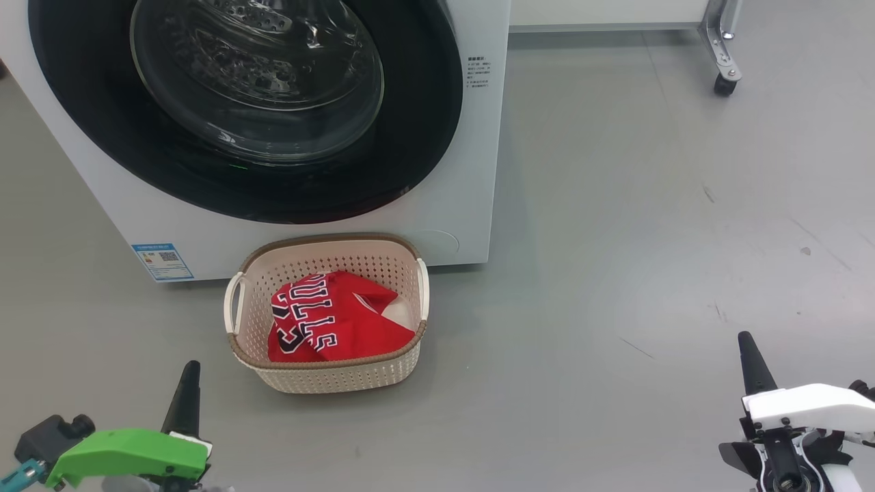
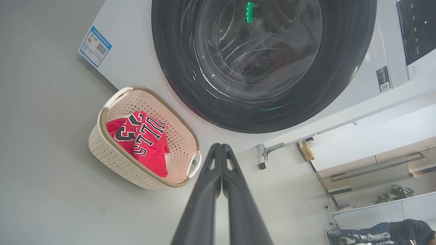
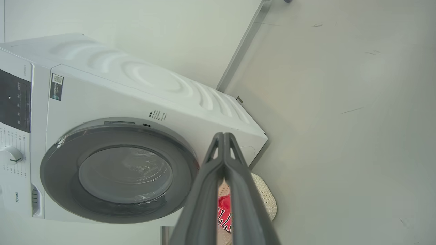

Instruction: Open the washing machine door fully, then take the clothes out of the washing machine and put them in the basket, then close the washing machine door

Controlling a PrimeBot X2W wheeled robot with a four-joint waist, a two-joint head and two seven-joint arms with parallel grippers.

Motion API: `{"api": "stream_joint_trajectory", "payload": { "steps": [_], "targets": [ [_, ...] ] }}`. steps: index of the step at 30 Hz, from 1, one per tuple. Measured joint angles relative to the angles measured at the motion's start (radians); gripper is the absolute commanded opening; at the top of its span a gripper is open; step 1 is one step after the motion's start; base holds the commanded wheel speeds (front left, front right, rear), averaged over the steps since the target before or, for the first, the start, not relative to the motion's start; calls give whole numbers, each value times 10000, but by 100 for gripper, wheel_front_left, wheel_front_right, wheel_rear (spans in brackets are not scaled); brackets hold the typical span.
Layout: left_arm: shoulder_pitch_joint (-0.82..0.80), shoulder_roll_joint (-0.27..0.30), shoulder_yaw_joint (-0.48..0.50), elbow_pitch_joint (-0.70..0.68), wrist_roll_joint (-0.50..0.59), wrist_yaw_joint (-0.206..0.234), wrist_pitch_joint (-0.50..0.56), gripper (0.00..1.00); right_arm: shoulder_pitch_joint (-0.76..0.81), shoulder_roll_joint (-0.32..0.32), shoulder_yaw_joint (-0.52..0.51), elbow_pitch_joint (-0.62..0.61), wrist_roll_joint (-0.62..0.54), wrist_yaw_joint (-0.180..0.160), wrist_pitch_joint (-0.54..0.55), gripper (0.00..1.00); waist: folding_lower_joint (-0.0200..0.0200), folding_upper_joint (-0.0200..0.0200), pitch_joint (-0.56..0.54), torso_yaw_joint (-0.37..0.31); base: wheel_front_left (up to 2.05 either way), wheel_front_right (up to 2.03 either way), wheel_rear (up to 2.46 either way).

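Clothes (image 1: 335,321), red with black and white letters, lie in a heap inside the basket (image 1: 342,379). A bit of white cloth (image 1: 402,316) peeks out on the right side of the heap. The basket sits on the grey floor (image 1: 615,273), just in front of the washing machine (image 1: 478,178) and below its round door.

The washing machine door (image 1: 424,123) is shut flat against the front of the machine. Its wide black ring goes all round a clear window (image 1: 321,130). Through the window you can see the shiny drum (image 1: 239,61) with its little holes. A small blue label (image 1: 163,261) is stuck low on the white front, near the basket's left side.

The left gripper (image 1: 191,370) has a green cover (image 1: 130,451) behind it. It hangs over the floor near the basket, on its left. Its jaws are pressed together and hold nothing. The right gripper (image 1: 746,345) has a white cover (image 1: 813,403) behind it. It is well apart from the basket, far on the right. Its jaws are together too, with nothing between them.

A black wheel (image 1: 724,83) on a metal leg stands on the floor far behind.
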State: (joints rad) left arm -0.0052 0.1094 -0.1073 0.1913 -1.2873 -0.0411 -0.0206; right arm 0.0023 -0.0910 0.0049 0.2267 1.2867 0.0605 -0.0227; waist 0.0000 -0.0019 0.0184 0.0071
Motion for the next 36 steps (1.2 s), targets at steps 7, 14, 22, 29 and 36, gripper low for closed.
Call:
{"api": "stream_joint_trajectory", "payload": {
  "steps": [7,14,22,29,36],
  "targets": [
    [-43,-27,209,153,-834,-184,113,0,-158,50,-192,88,826,138,192,0,0,0,-36,-17,0,0,0],
    [-152,-36,437,282,-1816,-353,268,0,-238,88,-385,199,1657,270,414,0,0,0,-72,-35,0,0,0],
    [-235,-67,704,431,-2752,-535,403,0,-403,119,-610,313,2614,431,646,0,0,0,-113,-55,0,0,0],
    [-276,-92,930,583,-3730,-704,568,0,-498,150,-807,416,3434,529,859,0,0,0,-148,-72,0,0,0],
    [-370,-109,984,627,-3833,-711,593,0,-566,159,-846,445,3584,545,878,0,0,0,-152,-74,0,0,0]
  ]
}}
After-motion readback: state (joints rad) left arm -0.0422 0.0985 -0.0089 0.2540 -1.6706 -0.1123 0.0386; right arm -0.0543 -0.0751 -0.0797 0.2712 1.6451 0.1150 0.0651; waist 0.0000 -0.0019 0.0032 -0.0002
